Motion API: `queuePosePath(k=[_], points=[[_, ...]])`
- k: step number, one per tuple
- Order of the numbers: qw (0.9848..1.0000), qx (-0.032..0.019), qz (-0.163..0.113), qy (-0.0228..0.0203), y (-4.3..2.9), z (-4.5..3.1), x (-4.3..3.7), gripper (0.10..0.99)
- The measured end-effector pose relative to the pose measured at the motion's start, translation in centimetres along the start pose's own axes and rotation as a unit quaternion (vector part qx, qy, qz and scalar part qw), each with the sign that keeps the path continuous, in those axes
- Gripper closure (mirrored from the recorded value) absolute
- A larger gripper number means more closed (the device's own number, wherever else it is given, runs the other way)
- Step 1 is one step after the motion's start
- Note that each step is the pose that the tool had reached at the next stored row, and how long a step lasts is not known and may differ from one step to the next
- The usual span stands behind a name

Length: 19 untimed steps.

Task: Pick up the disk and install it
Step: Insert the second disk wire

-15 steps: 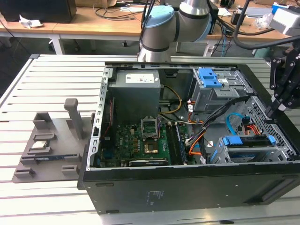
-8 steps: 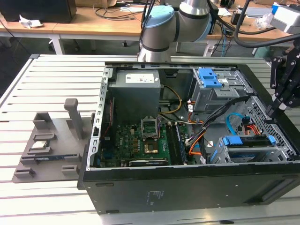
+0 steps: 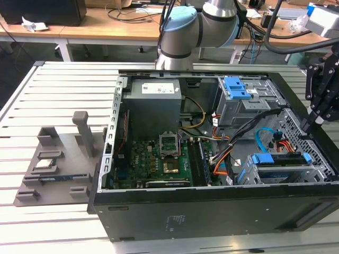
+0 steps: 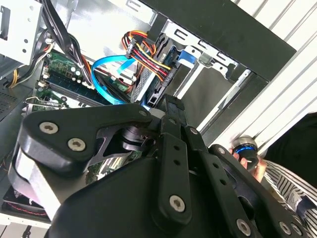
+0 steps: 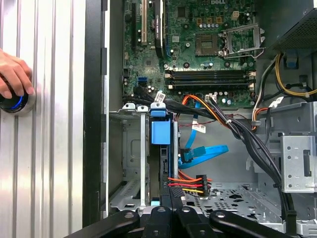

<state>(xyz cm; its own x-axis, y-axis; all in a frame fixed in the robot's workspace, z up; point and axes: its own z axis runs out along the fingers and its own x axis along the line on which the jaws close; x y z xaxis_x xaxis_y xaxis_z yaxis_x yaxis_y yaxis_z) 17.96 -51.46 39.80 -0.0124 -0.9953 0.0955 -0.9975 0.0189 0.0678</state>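
gripper (image 3: 308,125) hangs at 3 o'clock in the exterior view, over the open computer case (image 3: 159,214). its claw is narrow, the fingers (image 5: 164,197) close together with nothing seen between them. the disk (image 3: 280,159) sits in the drive cage (image 3: 318,172) at about 4 o'clock, blue rails uppermost, near the claw's tips. a person's hand (image 5: 12,74) rests on a blue-lit button (image 5: 10,101) on the slatted table (image 3: 47,90) beside the case.

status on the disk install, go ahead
Gripper at the case's edge above the drive cage. Disk sits on edge in the cage, cables plugged in. Hand on a knob beside the case.
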Motion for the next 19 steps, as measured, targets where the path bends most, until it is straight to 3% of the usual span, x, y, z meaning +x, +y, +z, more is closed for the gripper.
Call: queuePosePath(k=[2,3,6,7,14,19], points=[[1.0000,0.0000,0.000,0.0000,0.00,0.00,0.00,0.973],[1.0000,0.0000,0.000,0.0000,0.00,0.00,0.00,0.855],[1.0000,0.0000,0.000,-0.0001,0.00,0.00,0.00,0.792],[1.0000,0.0000,0.000,-0.0001,0.00,0.00,0.00,0.725],[1.0000,0.0000,0.000,-0.0001,0.01,-0.05,-0.07,0.725],[1.0000,0.0000,0.000,-0.0001,0.05,-0.71,-0.04,0.725]])
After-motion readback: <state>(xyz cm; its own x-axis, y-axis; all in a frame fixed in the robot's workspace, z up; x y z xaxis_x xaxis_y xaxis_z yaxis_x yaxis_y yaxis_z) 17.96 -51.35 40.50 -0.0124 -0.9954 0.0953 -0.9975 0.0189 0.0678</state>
